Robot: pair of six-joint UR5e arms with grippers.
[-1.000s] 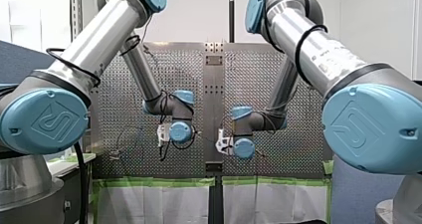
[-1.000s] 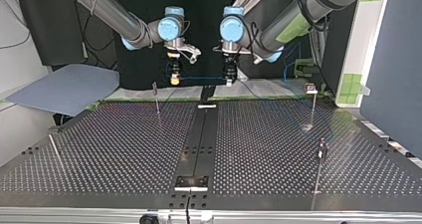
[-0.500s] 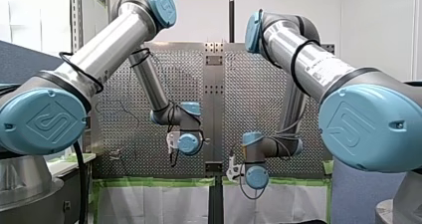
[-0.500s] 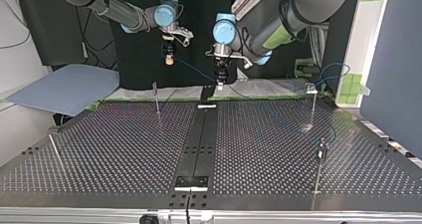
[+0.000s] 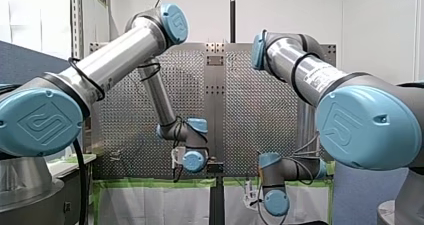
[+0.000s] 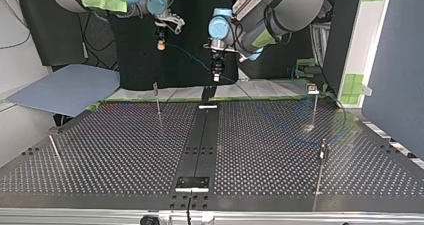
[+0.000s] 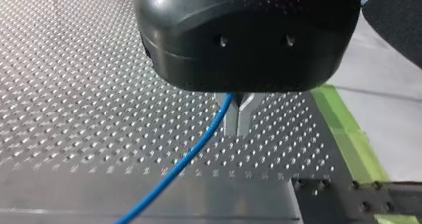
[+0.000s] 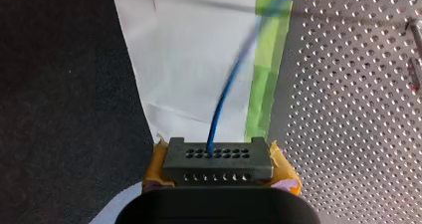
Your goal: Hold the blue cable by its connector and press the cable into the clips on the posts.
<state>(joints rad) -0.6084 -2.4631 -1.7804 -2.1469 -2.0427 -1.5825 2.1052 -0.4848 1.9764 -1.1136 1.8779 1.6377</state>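
Seen from across the table (image 6: 100, 150), my right gripper (image 6: 161, 47) hangs high at the left, its yellow pads (image 8: 155, 164) clamped on the black connector (image 8: 217, 160). The blue cable (image 6: 190, 59) leaves the connector and slopes down to the right through the air to my left gripper (image 6: 215, 77), whose metal fingers (image 7: 230, 119) are pressed together with the cable pinched between them. Thin posts (image 6: 157, 99) stand on the table, one below my right gripper, two further right, with the cable's loose part lying close by those two.

No legible text or labels.
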